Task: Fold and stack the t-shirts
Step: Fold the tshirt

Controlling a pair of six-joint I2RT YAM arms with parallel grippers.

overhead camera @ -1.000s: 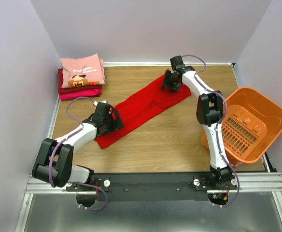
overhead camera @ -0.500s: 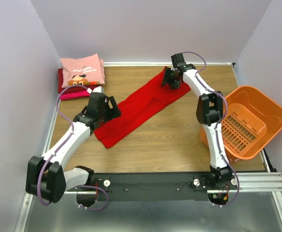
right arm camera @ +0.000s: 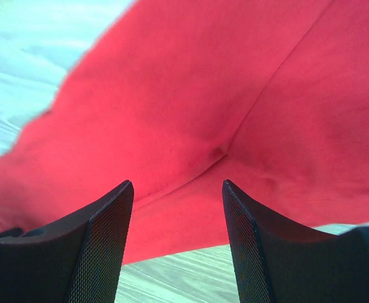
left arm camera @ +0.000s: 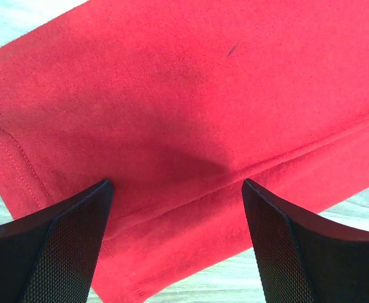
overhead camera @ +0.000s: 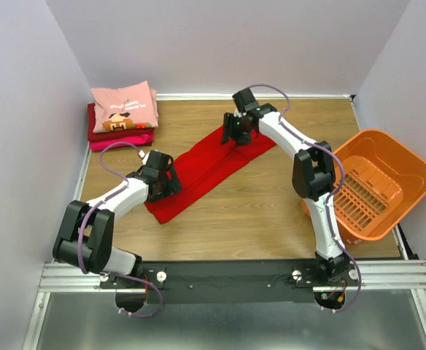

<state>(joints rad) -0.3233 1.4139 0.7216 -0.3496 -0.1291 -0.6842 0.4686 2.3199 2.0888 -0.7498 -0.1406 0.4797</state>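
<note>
A bright red t-shirt [overhead camera: 209,166] lies folded into a long strip, slanting across the wooden table. My left gripper [overhead camera: 163,182] is open over its near left end; the left wrist view shows the red cloth [left arm camera: 191,113] with a fold seam between the spread fingers [left arm camera: 64,252]. My right gripper [overhead camera: 236,131] is open over the far right end; the right wrist view shows the cloth [right arm camera: 222,95] under the fingers [right arm camera: 102,240]. A stack of folded t-shirts [overhead camera: 124,115] sits at the far left, a light pink printed one on top of dark red and magenta ones.
An orange plastic basket [overhead camera: 373,186] stands tilted at the right edge of the table. Purple walls close in the left, back and right sides. Bare wood [overhead camera: 271,204] lies between the red shirt and the basket.
My right gripper has moved left along the far end of the red shirt. My left gripper swung up toward the stack, then came back down onto the near end.
</note>
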